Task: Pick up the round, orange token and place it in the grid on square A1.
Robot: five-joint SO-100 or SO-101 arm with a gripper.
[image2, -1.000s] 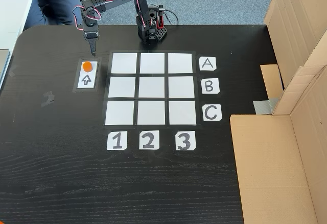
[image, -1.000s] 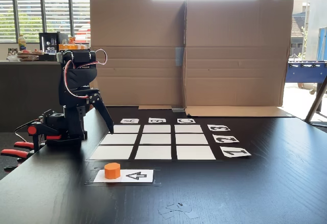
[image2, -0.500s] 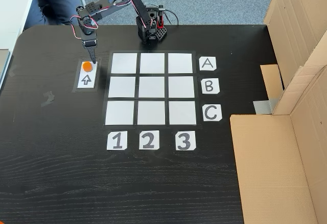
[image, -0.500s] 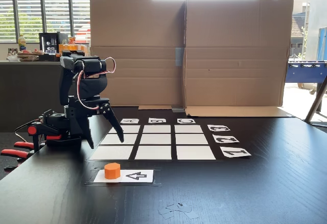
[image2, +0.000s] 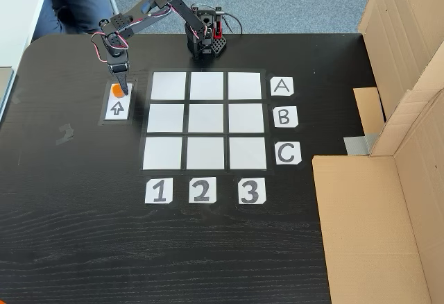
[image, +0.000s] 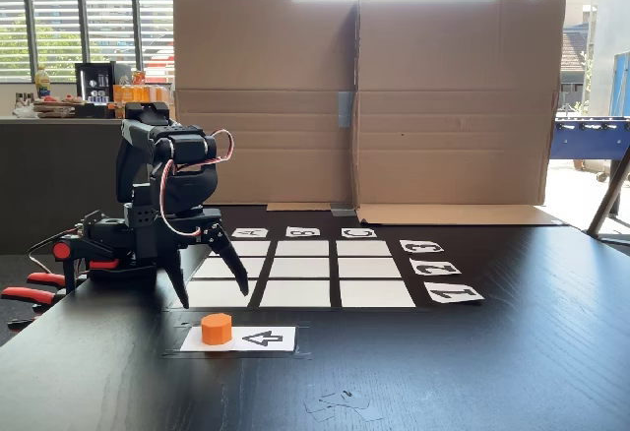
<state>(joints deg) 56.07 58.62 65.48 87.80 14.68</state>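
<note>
Token (image: 217, 329) sitting on the arrow card (image: 262, 338) on the worktop (image: 492, 372), claw (image: 210, 298) hanging spread wide just above and behind it, gripping nothing, grid (image2: 205, 121) lying right of the card in the top-down fixed view, labels reading A, B, C and 1, 2, 3

low table-level front view facing cardboard wall (image: 359, 96), high overhead view, both sharing the grid (image2: 205, 120)
</note>
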